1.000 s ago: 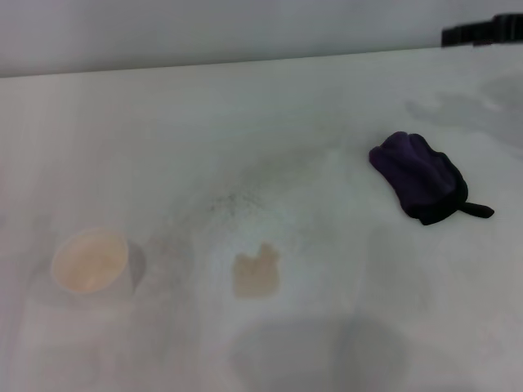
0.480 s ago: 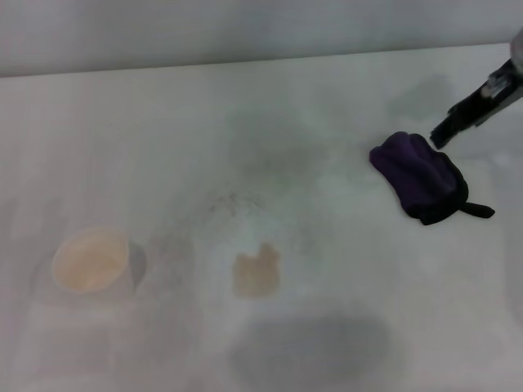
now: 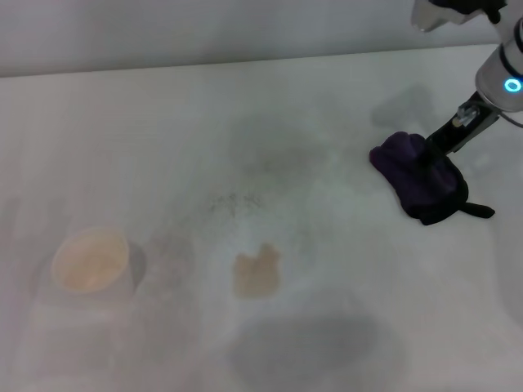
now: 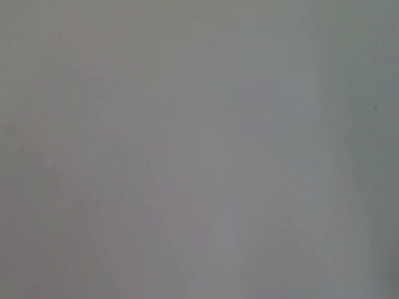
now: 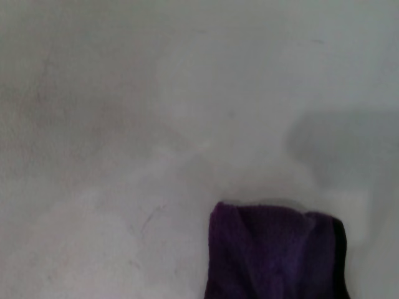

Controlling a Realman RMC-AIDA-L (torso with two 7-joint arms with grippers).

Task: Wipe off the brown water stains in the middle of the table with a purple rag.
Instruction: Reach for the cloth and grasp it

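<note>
**Purple rag under the right gripper, not yet lifted**

Soft cloth, light and floppy by the look of it; the purple rag (image 3: 418, 180) should bunch when pinched, so take the thick middle hump (not the thin black tail). It lies on the table (image 3: 245, 122) toward the far right corner. The right gripper (image 3: 431, 149) sits at its far top edge; fingers apart or together, cannot tell. The stain (image 3: 257, 273) lies well apart, mid-table toward the near edge. Left gripper unseen.
</note>
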